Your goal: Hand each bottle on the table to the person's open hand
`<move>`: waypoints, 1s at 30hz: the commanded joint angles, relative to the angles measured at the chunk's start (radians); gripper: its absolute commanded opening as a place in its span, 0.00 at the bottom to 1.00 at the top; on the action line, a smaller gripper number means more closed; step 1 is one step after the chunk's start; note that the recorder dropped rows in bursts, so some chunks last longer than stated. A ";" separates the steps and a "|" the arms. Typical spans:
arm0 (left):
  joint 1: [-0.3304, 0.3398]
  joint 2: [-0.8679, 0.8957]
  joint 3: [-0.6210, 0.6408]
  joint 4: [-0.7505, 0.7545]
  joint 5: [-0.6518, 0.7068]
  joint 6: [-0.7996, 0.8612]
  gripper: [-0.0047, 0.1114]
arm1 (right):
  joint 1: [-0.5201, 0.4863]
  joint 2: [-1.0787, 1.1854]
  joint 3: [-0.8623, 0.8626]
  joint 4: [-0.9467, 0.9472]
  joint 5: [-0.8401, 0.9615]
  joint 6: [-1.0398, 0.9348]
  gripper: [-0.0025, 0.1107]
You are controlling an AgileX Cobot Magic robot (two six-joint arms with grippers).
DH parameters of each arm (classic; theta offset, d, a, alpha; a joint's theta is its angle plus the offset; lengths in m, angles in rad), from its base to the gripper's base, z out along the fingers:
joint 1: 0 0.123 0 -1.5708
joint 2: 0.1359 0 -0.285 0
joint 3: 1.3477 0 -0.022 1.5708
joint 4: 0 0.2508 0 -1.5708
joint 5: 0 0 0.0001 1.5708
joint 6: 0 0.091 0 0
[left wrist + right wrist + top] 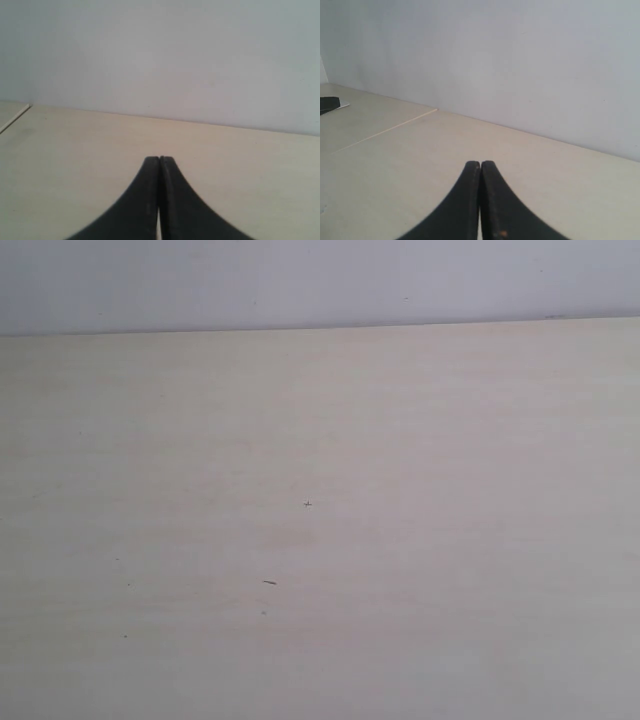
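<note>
Although the task called for bottles and a person's open hand, the exterior view showed neither. Only the pale counter (320,540) filled it from near edge to far edge, with a grey-white wall (320,280) behind. A tiny speck (308,503) sat near the middle and a dark sliver (269,582) lay a little nearer. No arm reached into this picture.

In the left wrist view, the left gripper (159,162) had its black jaws pressed together, tip to tip, with nothing between them. It pointed across bare counter toward the wall. A thin seam (15,117) ran across one corner of the counter, and no bottle stood ahead of the jaws.

In the right wrist view, the right gripper (480,167) was likewise closed flat on itself and held nothing. Ahead of it lay the same pale surface, crossed by a slanting seam line (385,131). A dark flat thing (327,104) showed at the picture's edge, too cut off to name.

So the deciding relation could not be read. With no bottle in any view, its direction from either gripper, the lie of its long axis and which arm stood nearer all remained unknown. By my judgement, neither arm could sensibly move until a bottle and the hand came into sight.
</note>
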 commanded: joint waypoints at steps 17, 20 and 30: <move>0.013 -0.098 0.223 0.015 0.002 -0.008 0.04 | 0.002 -0.002 0.006 0.000 0.001 -0.005 0.02; 0.013 -0.098 0.262 0.015 0.000 -0.008 0.04 | 0.002 -0.002 0.006 0.000 0.001 -0.005 0.02; 0.013 -0.098 0.262 0.019 -0.023 -0.010 0.04 | 0.002 -0.002 0.006 0.000 0.001 -0.005 0.02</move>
